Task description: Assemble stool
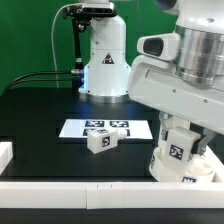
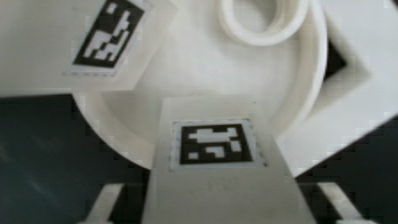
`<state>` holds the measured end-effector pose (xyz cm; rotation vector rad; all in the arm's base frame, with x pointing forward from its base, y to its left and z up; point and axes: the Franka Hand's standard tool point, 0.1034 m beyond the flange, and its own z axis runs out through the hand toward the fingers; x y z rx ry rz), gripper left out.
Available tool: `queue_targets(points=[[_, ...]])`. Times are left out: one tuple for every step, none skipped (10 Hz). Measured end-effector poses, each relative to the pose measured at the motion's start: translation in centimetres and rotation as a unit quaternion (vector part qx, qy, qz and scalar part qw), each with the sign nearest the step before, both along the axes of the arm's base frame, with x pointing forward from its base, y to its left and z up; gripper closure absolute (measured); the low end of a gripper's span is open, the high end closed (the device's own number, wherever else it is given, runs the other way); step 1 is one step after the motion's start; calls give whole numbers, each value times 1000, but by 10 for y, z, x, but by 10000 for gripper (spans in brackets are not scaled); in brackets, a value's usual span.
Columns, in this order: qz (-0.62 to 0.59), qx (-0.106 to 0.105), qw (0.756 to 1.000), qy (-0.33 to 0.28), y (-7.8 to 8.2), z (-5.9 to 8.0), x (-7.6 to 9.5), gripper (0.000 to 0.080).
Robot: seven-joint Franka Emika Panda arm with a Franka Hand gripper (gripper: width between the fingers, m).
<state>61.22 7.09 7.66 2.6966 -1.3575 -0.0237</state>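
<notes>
Seat (image 1: 197,172) sits at the desk's (image 1: 40,110) front corner on the exterior view's right, against the rails (image 1: 100,186). Your gripper (image 2: 210,190) is closed on a leg (image 2: 217,150) standing on it. Keep that leg upright and square over its socket, then turn it home without tilting. A spare leg (image 1: 101,140) lies mid-desk beside the marker board (image 1: 75,128).

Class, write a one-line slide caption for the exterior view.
Panda gripper holds a tagged stool leg; another leg lies near the marker board.
</notes>
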Motion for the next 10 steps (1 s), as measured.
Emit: queue_targets(points=[[-77,-10,997,-10,-6,-3,-3,465],[-139,-21,990,-17,-11,-4,-6,465],[-177,-25,984,-21,-15,-6,-9,465],[-214,-32,976,-22,-18,-7,-12,465],[-236,-37,971,-23,-19,-8,-14,465],[-251,-39,967,-24,-20,-8,-16,465],[-278,-41,959,-25,-20,-7,-18,465],[-282,-42,958,-25,-21,-7,-19,465],[-279,-41,959,-24,-20,-8,-19,465],[-280,-40,959,-23,-19,-8,-19,292]])
